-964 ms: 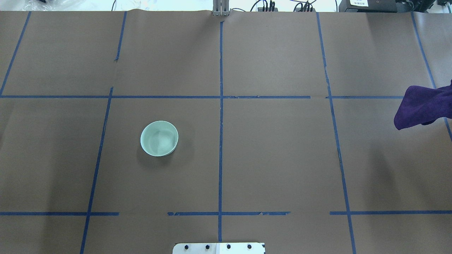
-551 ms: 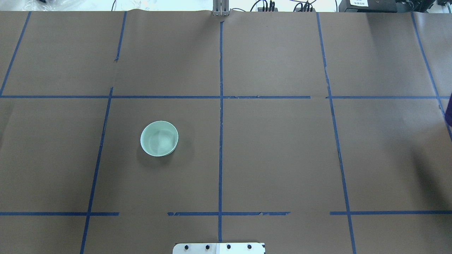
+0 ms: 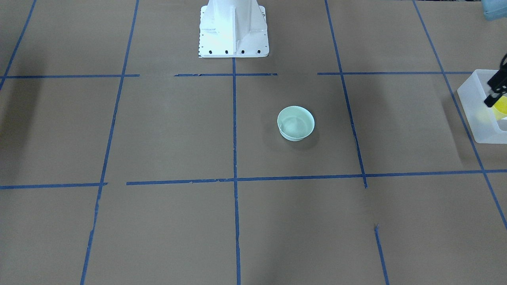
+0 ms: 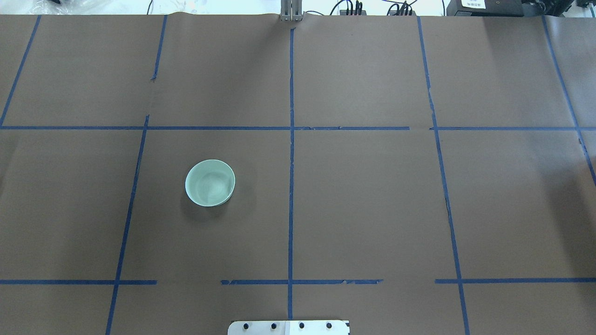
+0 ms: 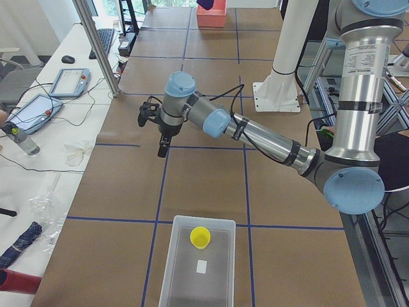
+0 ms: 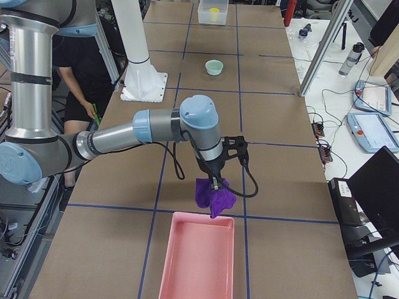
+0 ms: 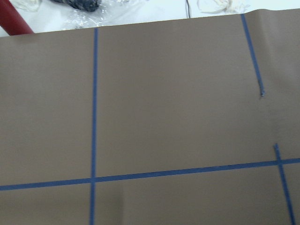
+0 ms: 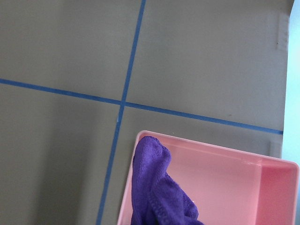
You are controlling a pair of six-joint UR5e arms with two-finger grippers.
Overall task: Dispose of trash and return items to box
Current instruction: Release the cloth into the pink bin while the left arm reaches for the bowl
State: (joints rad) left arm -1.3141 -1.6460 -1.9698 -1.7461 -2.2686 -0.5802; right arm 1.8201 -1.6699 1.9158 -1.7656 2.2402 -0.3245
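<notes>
The yellow cup (image 5: 200,237) stands inside the frosted white box (image 5: 198,281) at the table's left end; both also show at the right edge of the front view, the cup (image 3: 501,106) in the box (image 3: 475,103). My left gripper (image 5: 161,152) hangs above bare table, well away from the box; I cannot tell whether it is open or shut. My right gripper (image 6: 215,180) holds a purple cloth (image 6: 213,194), which hangs over the edge of the pink tray (image 6: 196,261) nearest the table's middle. The right wrist view shows the cloth (image 8: 157,192) over the tray (image 8: 243,187).
A pale green bowl (image 4: 210,182) sits empty, left of the table's middle, also in the front view (image 3: 296,123). The white robot pedestal (image 3: 233,31) stands at the table's robot side. Blue tape lines grid the brown table cover. A person (image 6: 81,75) stands behind the robot.
The purple cloth has moved right, out of the overhead view's right edge. The bowl has not moved.
</notes>
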